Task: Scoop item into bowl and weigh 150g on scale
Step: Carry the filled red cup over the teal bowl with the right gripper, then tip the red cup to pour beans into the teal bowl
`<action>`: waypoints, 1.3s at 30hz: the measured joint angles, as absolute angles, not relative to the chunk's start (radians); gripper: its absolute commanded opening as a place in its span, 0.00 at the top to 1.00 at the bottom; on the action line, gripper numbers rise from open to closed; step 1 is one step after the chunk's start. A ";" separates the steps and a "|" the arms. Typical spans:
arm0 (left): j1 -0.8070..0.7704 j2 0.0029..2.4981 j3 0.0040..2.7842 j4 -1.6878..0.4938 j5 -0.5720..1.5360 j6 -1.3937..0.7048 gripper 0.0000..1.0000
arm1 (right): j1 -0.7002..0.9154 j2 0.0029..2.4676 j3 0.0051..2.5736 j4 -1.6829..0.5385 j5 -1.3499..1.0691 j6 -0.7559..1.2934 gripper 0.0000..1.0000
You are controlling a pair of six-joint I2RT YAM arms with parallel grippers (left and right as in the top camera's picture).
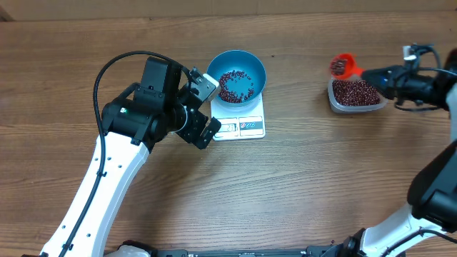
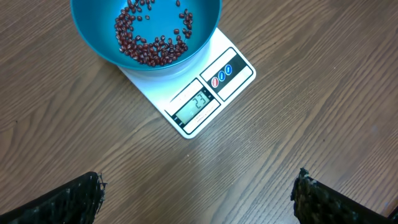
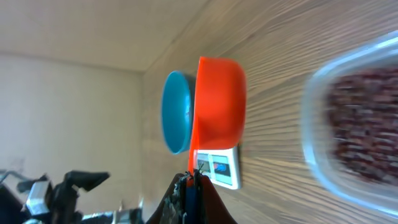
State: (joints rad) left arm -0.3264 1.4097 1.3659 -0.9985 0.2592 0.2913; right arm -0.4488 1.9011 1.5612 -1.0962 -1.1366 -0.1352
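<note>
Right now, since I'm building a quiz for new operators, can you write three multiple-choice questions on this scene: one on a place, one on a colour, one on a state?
1. Where does the blue bowl stand?
A. on the white scale
B. on bare wood
C. on a stack of plates

2. What colour is the scoop?
A. green
B. red-orange
C. white

3. How is the left gripper?
A. shut on the bowl
B. shut on the scoop
C. open, holding nothing

Answers:
1 A, the scale's display edge sticks out from under the bowl.
2 B, it shows bright red-orange where the right gripper is shut on its handle.
3 C, its fingers stand wide apart with nothing between them.
</note>
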 measured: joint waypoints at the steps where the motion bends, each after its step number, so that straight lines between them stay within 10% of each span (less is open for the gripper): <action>1: -0.326 1.410 1.366 -0.999 0.259 0.291 0.01 | -0.423 1.901 1.561 -1.089 -1.143 -0.123 0.96; 18: -0.326 1.410 1.366 -0.999 0.259 0.291 0.01 | 0.001 1.901 1.670 -0.937 -1.031 0.132 0.96; 39: -0.326 1.410 1.366 -0.999 0.259 0.291 0.00 | 0.480 1.901 1.994 -1.119 -0.039 0.092 0.96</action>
